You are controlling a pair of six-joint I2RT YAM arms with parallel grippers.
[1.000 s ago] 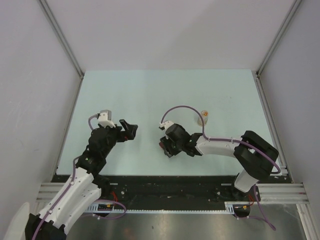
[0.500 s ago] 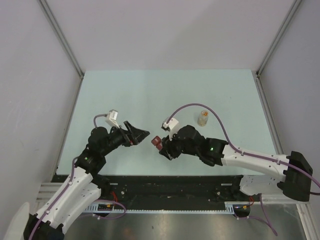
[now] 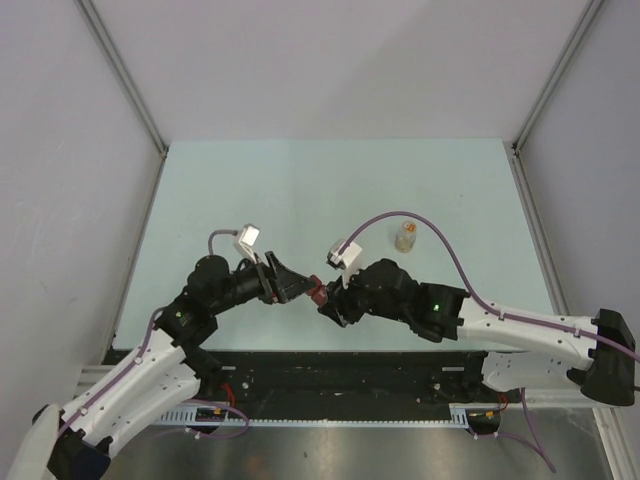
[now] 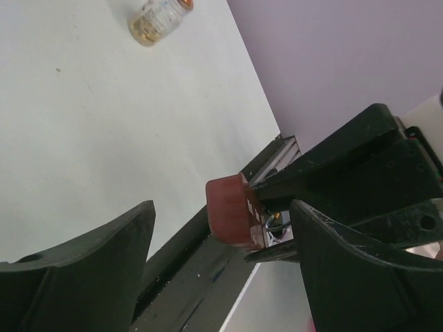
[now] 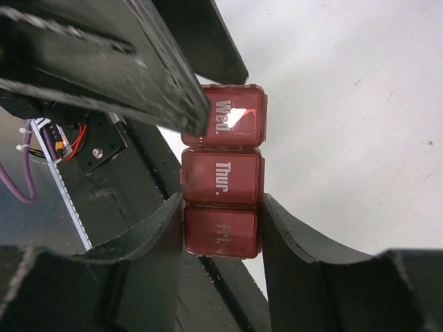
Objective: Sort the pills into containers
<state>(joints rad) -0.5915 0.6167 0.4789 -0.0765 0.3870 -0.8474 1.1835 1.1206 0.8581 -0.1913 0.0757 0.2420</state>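
The containers are one dark red pill box [image 5: 221,173] with lids marked Wed., Thur. and Fri., all closed. My right gripper [image 5: 221,234] is shut on its Fri. end and holds it above the table near the front edge [image 3: 317,293]. My left gripper [image 4: 221,270] is open, and its fingers [image 4: 83,263] stand on either side of the box's free end [image 4: 232,211] with a gap on the left side. One left finger [image 5: 124,62] lies over the Wed. lid's edge. No single pills can be made out.
A small clear round bottle [image 3: 406,237] with orange-tan contents stands on the pale table [image 3: 300,190] behind the right arm, also in the left wrist view [image 4: 158,15]. A black rail runs under the grippers along the front edge. Grey walls close in both sides.
The right arm has lifted the pill box higher. The left gripper has swung right to meet it, and its jaws have narrowed a little around the box's end.
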